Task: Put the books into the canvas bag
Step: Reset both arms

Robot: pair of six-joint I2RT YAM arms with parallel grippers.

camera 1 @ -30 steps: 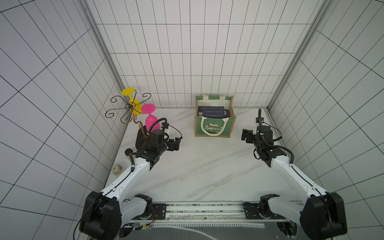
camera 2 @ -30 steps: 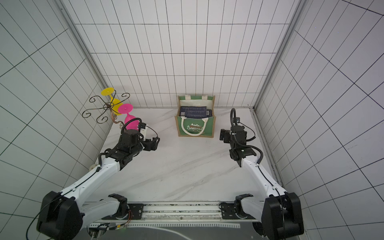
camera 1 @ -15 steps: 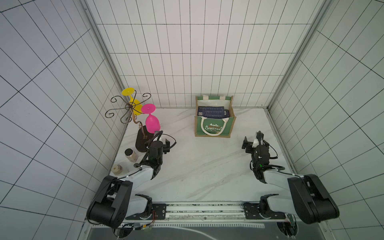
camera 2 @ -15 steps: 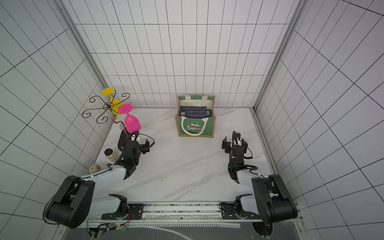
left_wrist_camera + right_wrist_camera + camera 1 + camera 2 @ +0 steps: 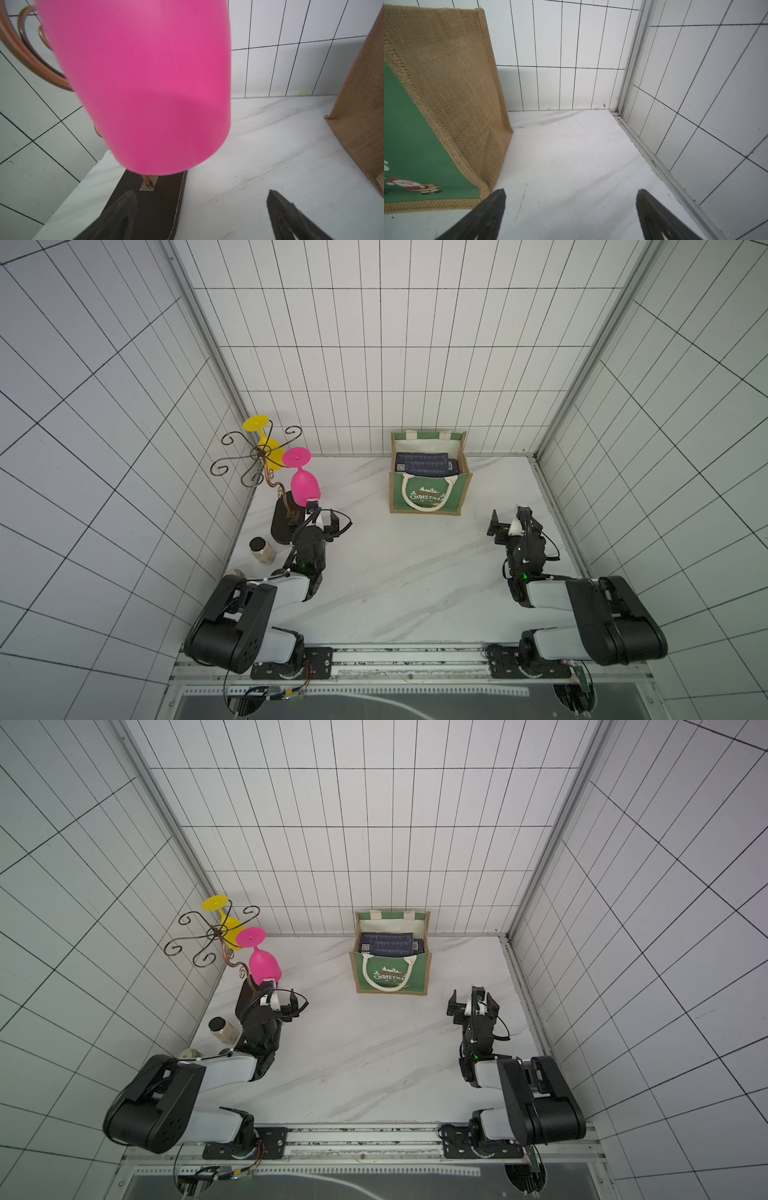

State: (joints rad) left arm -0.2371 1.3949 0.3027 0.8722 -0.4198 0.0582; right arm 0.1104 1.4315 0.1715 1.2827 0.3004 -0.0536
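Note:
The canvas bag [image 5: 430,495] [image 5: 390,979] stands upright at the back middle of the marble table, green "CHRISTMAS" panel facing front. Navy blue books [image 5: 422,463] [image 5: 386,943] lie inside it; any others beneath them are hidden. My left gripper [image 5: 321,519] [image 5: 280,997] [image 5: 200,195] is open and empty, low at the left by the rack's dark base, well left of the bag [image 5: 361,116]. My right gripper [image 5: 513,521] [image 5: 472,1001] [image 5: 571,193] is open and empty over bare table, just right of the bag's front corner [image 5: 446,83].
A metal scroll rack [image 5: 257,456] on a dark base [image 5: 280,524] [image 5: 153,207] holds a pink glass [image 5: 304,487] [image 5: 145,83] and a yellow glass [image 5: 266,443], both upside down. A small jar [image 5: 262,549] lies near the left wall. Tiled walls enclose the table.
Both arms have drawn back toward the front rail and folded low. Both grippers have stayed open and empty. The bag and books have not moved.

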